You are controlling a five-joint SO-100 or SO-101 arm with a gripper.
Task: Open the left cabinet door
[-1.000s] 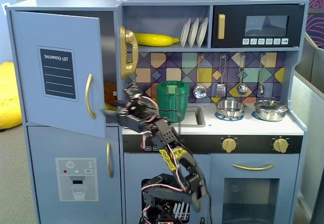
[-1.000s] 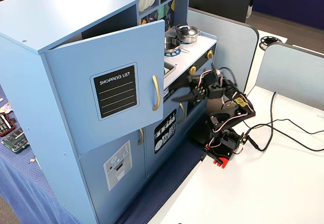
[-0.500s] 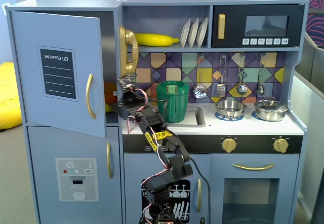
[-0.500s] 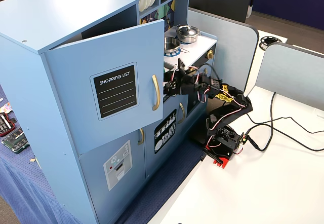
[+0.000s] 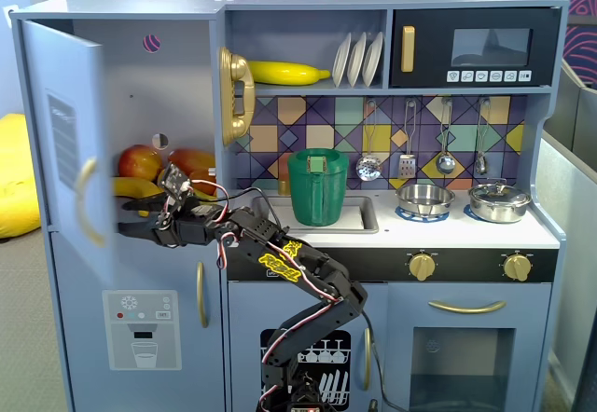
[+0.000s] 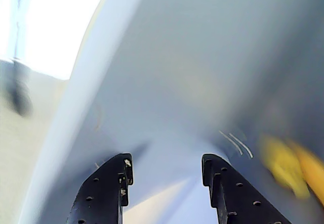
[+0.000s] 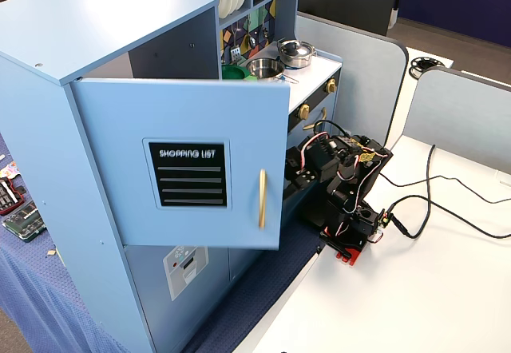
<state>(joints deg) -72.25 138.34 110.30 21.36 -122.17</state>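
The left cabinet door (image 7: 184,169), blue-grey with a black "SHOPPING LIST" board and a gold handle (image 7: 261,199), stands swung wide open. In a fixed view it shows at a slant (image 5: 56,132) with its handle (image 5: 89,202) at the left. My gripper (image 5: 129,219) reaches in behind the door, at the cabinet's opening, level with the handle. In the wrist view my gripper (image 6: 167,168) is open and empty, its black fingers (image 6: 109,188) pointing at the door's pale inner face (image 6: 202,57). In the other fixed view the door hides the jaws; only the arm (image 7: 335,169) shows.
Apples (image 5: 140,162) and bananas (image 5: 135,188) lie inside the open cabinet; a yellow blur (image 6: 288,165) shows at the wrist view's right. Below is the water-dispenser door (image 5: 142,317). A green pitcher (image 5: 317,186) stands in the sink. Cables (image 7: 447,201) trail across the white table.
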